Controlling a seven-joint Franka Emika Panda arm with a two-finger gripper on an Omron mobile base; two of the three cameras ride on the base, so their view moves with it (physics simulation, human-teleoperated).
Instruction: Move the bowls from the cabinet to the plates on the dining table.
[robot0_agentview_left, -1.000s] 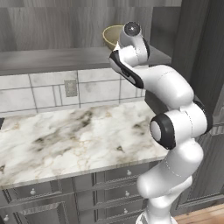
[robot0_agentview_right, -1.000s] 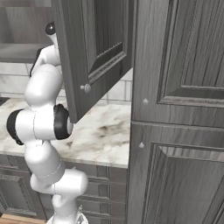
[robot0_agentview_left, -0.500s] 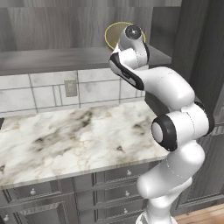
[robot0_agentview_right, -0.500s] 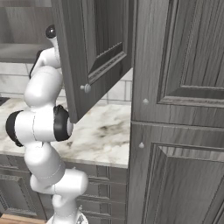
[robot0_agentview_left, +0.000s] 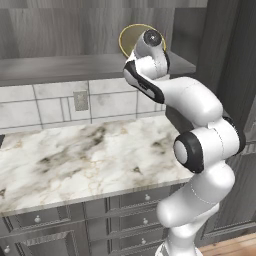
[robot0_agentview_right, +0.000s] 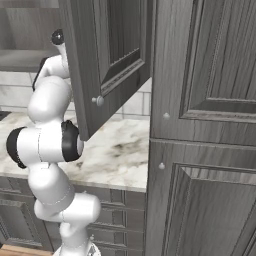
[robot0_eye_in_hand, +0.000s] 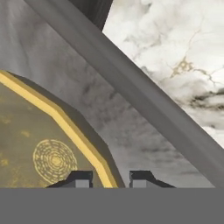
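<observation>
Left base view: you are reaching the arm into the open cabinet (robot0_agentview_left: 95, 65), where the tan bowl (robot0_agentview_left: 131, 36) is now tipping up on its edge at the shelf's right end; a second ago it was sitting lower and flatter.

Right base view: the cabinet door (robot0_agentview_right: 102, 60) is hanging open over the worktop (robot0_agentview_right: 120, 150), screening the shelf.

Hand view: the hand (robot0_eye_in_hand: 105, 178) is pinching the bowl's yellow rim, one fingertip (robot0_eye_in_hand: 78, 178) inside the bowl and the other outside. The fingers have just narrowed (grasp apparently taken), so lifting out looks next; the dining table is awaiting.
</observation>
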